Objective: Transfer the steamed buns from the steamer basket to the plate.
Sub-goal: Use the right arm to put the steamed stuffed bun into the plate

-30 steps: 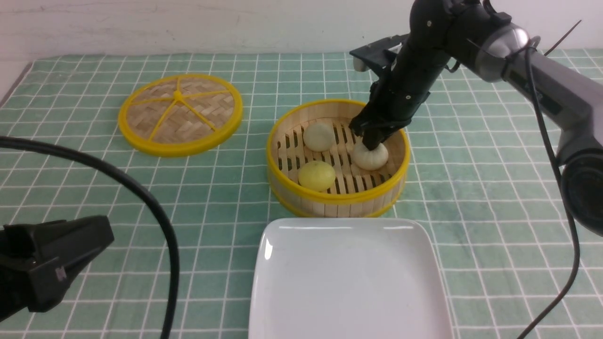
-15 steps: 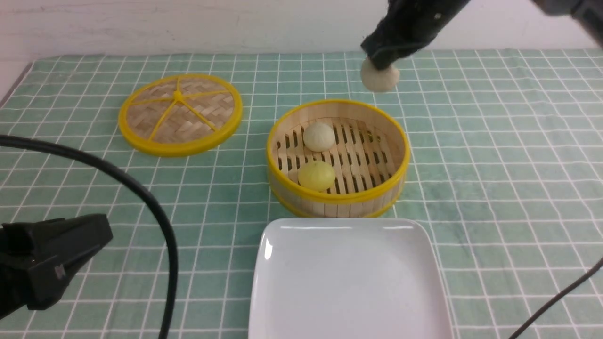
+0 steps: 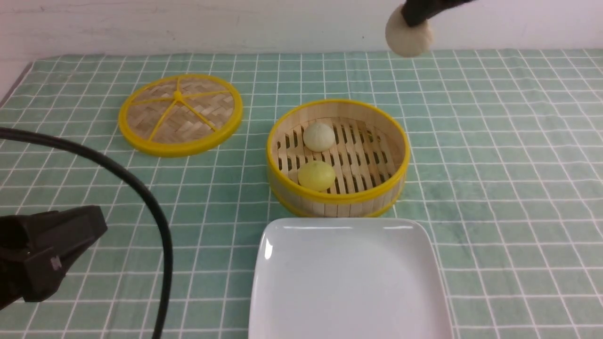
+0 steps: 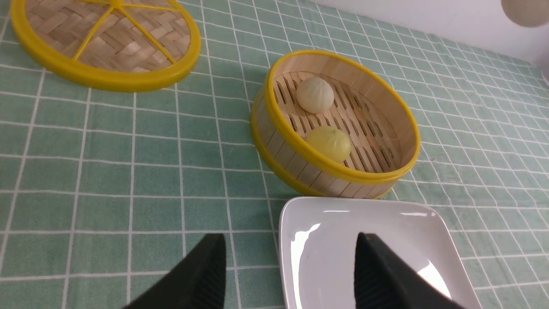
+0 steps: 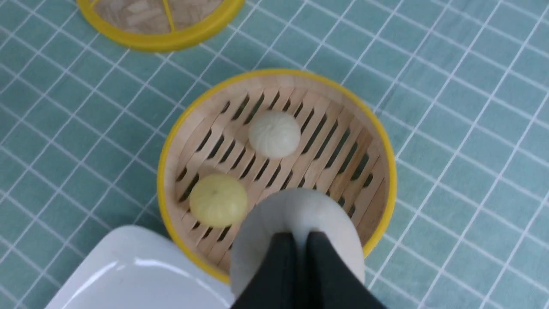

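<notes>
A lifted bun (image 3: 409, 38) is pinched in the right claw (image 5: 302, 240) and held high over the desk (image 3: 494, 165), above and right of the steamer basket (image 3: 337, 200) (a pale bun (image 3: 319, 136) and a yellow bun (image 3: 316, 175) lie inside). The left claw (image 4: 287, 266) is spread wide, near left of the plate (image 3: 348, 282).

buns (image 3: 319, 136): 3 (two pale, one yellow) | steamer basket (image 3: 337, 205): 1 | lid (image 3: 180, 114): 1 | plate (image 3: 348, 282): 1

Cloth (image 3: 494, 188): green, checked in thin white lines, slightly rumpled, covering the table to its far edge.
Wall (image 3: 188, 23): plain off-white, faintly scuffed, rising along that far edge.
Pale strip (image 3: 6, 70): bare, beyond the cloth's far left corner.
Light: even, with soft shadows.
</notes>
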Controlling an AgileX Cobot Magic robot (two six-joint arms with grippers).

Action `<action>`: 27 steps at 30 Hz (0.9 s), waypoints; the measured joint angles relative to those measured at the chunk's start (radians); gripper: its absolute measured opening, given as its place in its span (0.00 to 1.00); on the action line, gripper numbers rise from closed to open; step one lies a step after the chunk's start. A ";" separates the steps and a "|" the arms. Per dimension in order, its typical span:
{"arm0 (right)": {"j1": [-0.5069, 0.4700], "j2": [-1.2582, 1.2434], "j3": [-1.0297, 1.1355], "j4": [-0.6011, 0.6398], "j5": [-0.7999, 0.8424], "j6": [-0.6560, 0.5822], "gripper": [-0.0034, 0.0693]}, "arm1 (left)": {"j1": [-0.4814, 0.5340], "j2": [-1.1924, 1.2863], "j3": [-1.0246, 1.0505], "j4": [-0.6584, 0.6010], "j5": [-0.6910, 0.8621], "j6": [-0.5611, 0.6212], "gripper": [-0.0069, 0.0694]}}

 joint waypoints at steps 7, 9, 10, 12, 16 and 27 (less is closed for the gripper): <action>0.000 -0.236 0.370 0.124 -0.002 -0.040 0.07 | 0.000 0.000 0.000 0.000 -0.003 0.000 0.64; 0.000 -0.272 0.489 0.176 -0.004 -0.073 0.07 | 0.000 0.000 0.000 0.000 -0.003 0.000 0.64; 0.000 -0.279 0.536 0.193 -0.006 -0.089 0.07 | 0.000 0.000 0.000 0.000 -0.003 0.000 0.64; 0.000 -0.280 0.648 0.225 -0.014 -0.136 0.07 | 0.000 0.000 0.000 0.000 -0.003 0.000 0.64; 0.000 -0.240 0.836 0.234 -0.089 -0.236 0.07 | 0.000 0.000 0.000 0.000 -0.005 0.000 0.64; 0.000 -0.009 0.915 0.329 -0.347 -0.471 0.07 | 0.000 0.000 0.000 0.000 0.001 0.000 0.64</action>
